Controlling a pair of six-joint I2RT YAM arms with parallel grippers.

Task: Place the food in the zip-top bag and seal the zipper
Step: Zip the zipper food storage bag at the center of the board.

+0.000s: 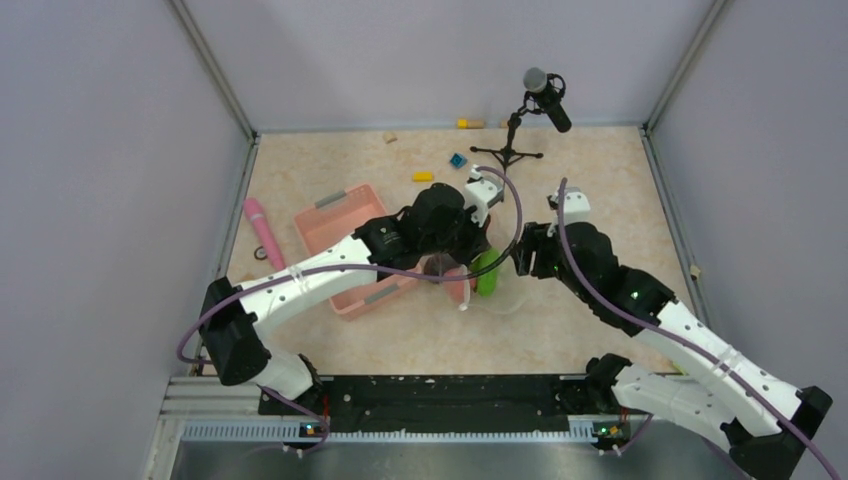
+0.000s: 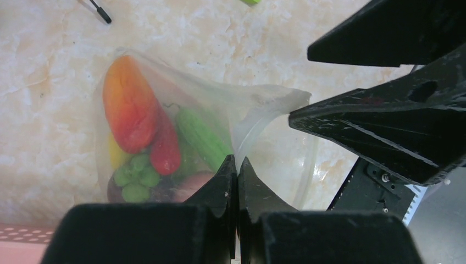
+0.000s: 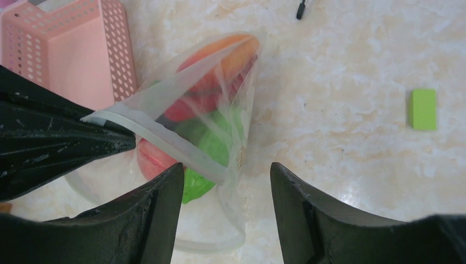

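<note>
left pincer (image 2: 237,165) pressed together, pinching the zip-top bag (image 2: 258,104) at the corner of its zipper (image 3: 165,140). right pincer (image 3: 226,169) spread, straddling the bag mouth. Bag lies on the table (image 3: 340,55) just beside the pink basket (image 3: 82,55), with the food (image 2: 132,110) inside the bag.

Bare tabletop (image 3: 340,66) right of the zip-top bag (image 3: 220,110); pink basket (image 3: 71,55) just beside its left.

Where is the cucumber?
In the left wrist view the cucumber lies inside the bag, just right of the red chili, above the left hand pinching the bag.
</note>
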